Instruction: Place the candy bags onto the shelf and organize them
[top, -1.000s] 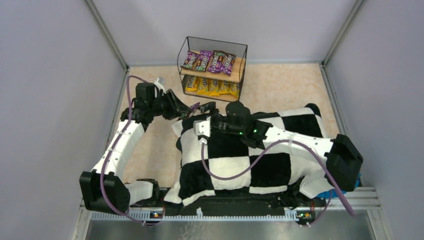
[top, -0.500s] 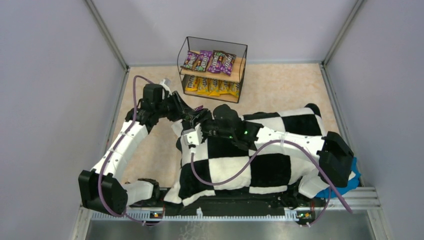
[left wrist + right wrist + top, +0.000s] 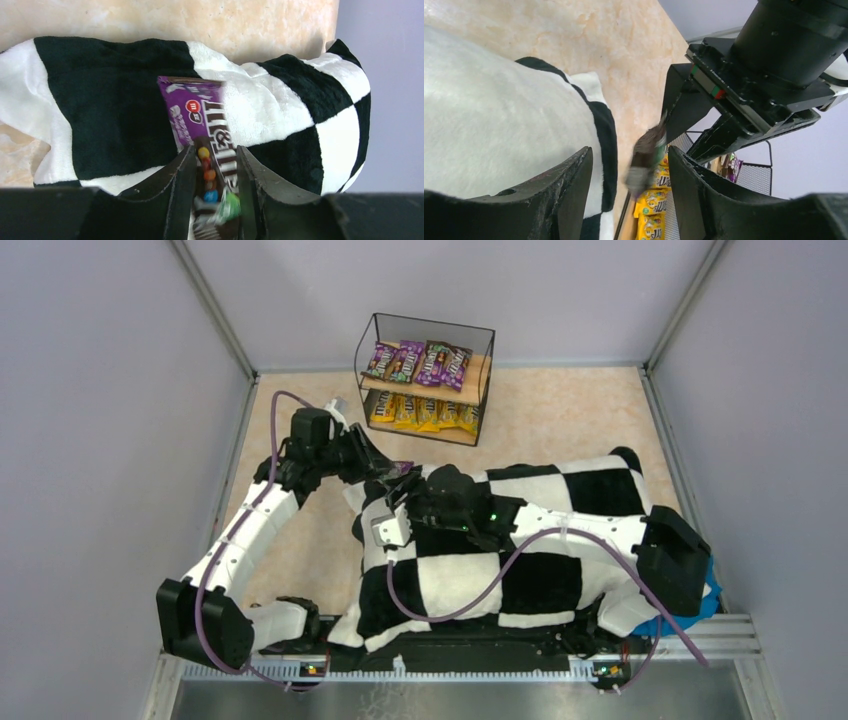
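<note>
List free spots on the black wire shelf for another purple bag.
Upper wooden board: bare strip at its right end, between the purple candy bags and the wire frame. Lower wooden board: crowded, yellow candy bags fill it.

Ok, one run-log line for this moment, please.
left gripper: shut on purple candy bag | right gripper: open, facing that bag | shelf: purple bags top, yellow bags below

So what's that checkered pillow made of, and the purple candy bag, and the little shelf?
The checkered cushion looks like soft plush fabric: fuzzy nap, squashy folds. The purple candy bag seems to be thin glossy plastic film: it shines and crinkles. The shelf has light wood-look boards in a thin black wire frame, likely metal.
</note>
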`<state>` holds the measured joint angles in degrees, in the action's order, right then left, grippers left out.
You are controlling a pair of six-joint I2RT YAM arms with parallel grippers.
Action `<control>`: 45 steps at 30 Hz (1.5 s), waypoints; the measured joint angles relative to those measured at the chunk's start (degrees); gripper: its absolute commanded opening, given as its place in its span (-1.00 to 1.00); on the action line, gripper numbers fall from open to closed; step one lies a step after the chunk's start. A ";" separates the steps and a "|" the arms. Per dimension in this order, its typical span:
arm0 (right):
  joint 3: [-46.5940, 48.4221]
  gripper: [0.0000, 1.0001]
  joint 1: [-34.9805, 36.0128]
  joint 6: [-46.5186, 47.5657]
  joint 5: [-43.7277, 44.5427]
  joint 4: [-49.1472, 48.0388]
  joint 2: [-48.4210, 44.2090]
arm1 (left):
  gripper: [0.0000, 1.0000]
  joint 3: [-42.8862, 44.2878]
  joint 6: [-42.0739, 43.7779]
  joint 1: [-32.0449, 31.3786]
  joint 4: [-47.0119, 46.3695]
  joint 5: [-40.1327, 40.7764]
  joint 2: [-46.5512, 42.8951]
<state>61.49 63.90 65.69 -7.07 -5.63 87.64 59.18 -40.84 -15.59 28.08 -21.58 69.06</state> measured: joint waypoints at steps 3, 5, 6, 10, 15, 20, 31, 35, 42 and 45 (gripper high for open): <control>-1.44 0.15 0.07 -0.55 -0.09 -0.52 -0.81 | -0.15 0.00 -0.04 -0.04 -0.07 -0.02 0.00; -1.51 0.14 0.07 -0.87 -0.09 -1.14 -0.87 | -0.15 0.00 -0.09 -0.04 -0.11 -0.02 0.00; -1.51 0.15 0.04 -0.98 -0.09 -1.49 -0.87 | -0.16 0.00 -0.17 -0.04 -0.20 -0.04 0.00; -1.49 0.15 0.04 -1.53 -0.28 -2.71 -0.87 | -0.07 0.00 -0.42 -0.11 -0.37 -0.31 0.00; -1.38 0.10 -0.50 -4.52 -0.24 -3.52 -0.83 | 0.37 0.04 2.12 -0.09 0.20 1.51 0.00; -2.08 0.16 -0.70 -12.09 2.56 -8.87 -1.20 | 0.83 1.51 7.39 1.03 3.37 8.52 -0.44; -15.04 0.28 -1.46 -29.00 10.38 -20.79 -12.39 | 0.40 -2.91 7.34 13.46 -3.08 5.66 4.39; -19.78 0.28 -1.46 -30.58 10.93 -23.69 -16.48 | 0.39 -8.85 2.64 21.64 -9.49 0.70 10.25; -20.76 0.28 -1.46 -31.15 11.96 -23.65 -18.12 | 0.40 -8.28 1.81 24.02 -19.21 -1.57 23.12; -21.70 0.28 -1.46 -31.45 11.69 -24.70 -19.21 | 0.32 -7.19 1.68 24.02 -22.82 -1.99 27.54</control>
<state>39.79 62.43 34.24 4.62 -30.33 68.42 51.99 -39.16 8.43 5.26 -23.57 96.60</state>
